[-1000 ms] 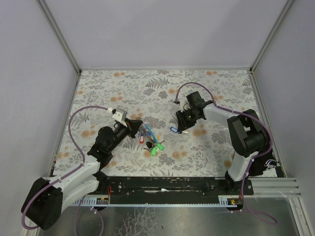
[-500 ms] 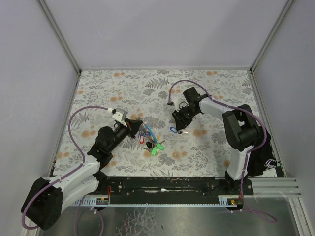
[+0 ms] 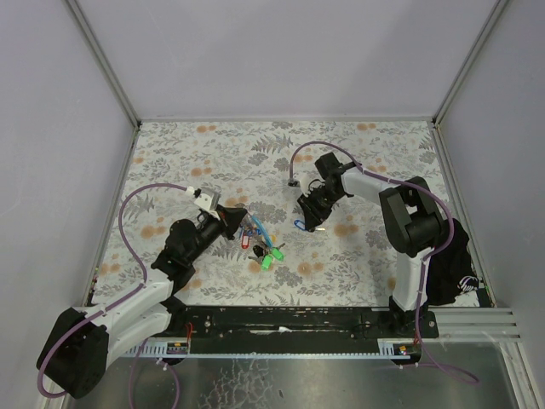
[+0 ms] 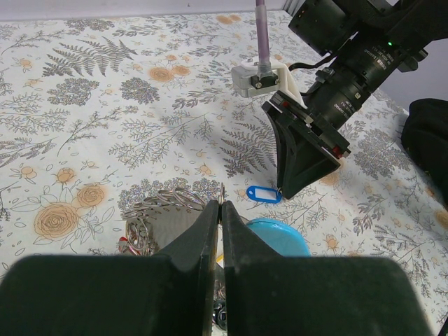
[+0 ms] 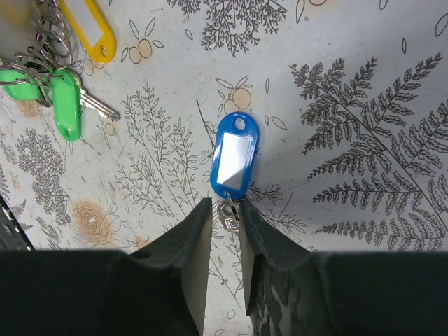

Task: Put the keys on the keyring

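My left gripper is shut on the thin silvery ring of the keyring, pinching it at the fingertips. The light-blue strap curves just right of the fingers. Green-capped keys and a red one hang on the bunch. A loose key with a blue tag lies flat on the table. My right gripper is down over it, narrowly open, with the key's metal head between the fingers. It also shows in the left wrist view.
A yellow tag and green tags of the bunch lie left of the blue-tagged key. A black cloth sits at the table's right edge. Grey walls enclose the floral table on three sides.
My right arm's wrist has swung left and its gripper has settled over the blue-tagged key. The left arm and the keyring bunch have not moved.
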